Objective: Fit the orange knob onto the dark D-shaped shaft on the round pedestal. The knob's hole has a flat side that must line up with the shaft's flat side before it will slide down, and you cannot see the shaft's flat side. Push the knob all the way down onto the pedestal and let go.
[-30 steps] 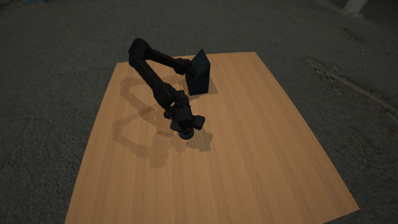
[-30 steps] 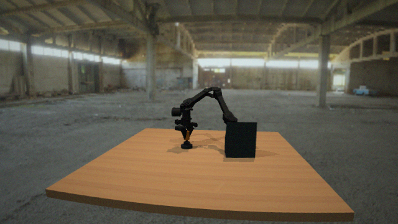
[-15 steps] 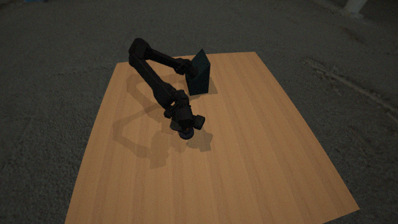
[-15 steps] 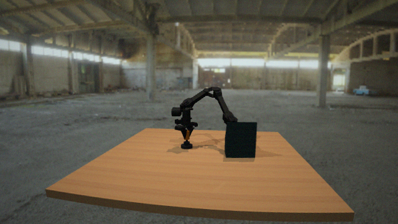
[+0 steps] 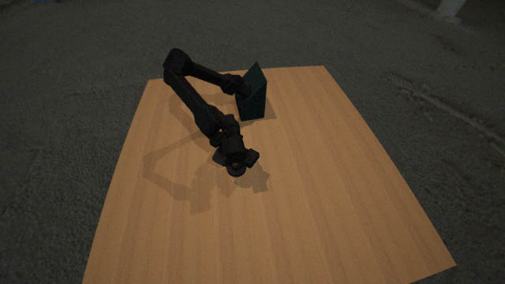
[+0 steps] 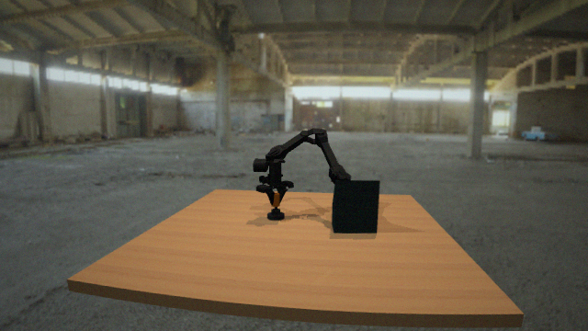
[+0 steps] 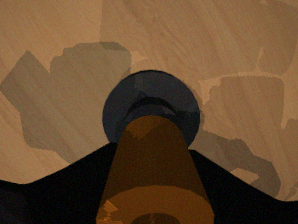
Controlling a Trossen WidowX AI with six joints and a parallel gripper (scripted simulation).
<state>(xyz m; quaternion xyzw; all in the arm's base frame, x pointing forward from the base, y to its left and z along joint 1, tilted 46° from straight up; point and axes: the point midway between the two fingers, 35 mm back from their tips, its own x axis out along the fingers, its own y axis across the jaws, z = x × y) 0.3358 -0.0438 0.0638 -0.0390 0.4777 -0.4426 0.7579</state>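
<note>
My gripper (image 5: 235,163) (image 6: 276,201) (image 7: 152,153) points down and is shut on the orange knob (image 5: 236,165) (image 6: 277,198) (image 7: 152,170). The knob is upright between the fingers, above the dark round pedestal (image 5: 237,173) (image 6: 276,216) (image 7: 150,81), which stands on the table. In the exterior view a short dark stretch shows between the knob's lower end and the pedestal's wide base, so the knob is not down on that base. In the wrist view the knob covers the pedestal's centre. The shaft's flat side and the knob's hole underneath are hidden.
A dark box-like block (image 5: 252,104) (image 6: 356,207) with a slanted top stands beside the arm's base on the wooden table (image 5: 316,189) (image 6: 294,271). The arm arches from beside it to the pedestal. Arm shadows lie around the pedestal.
</note>
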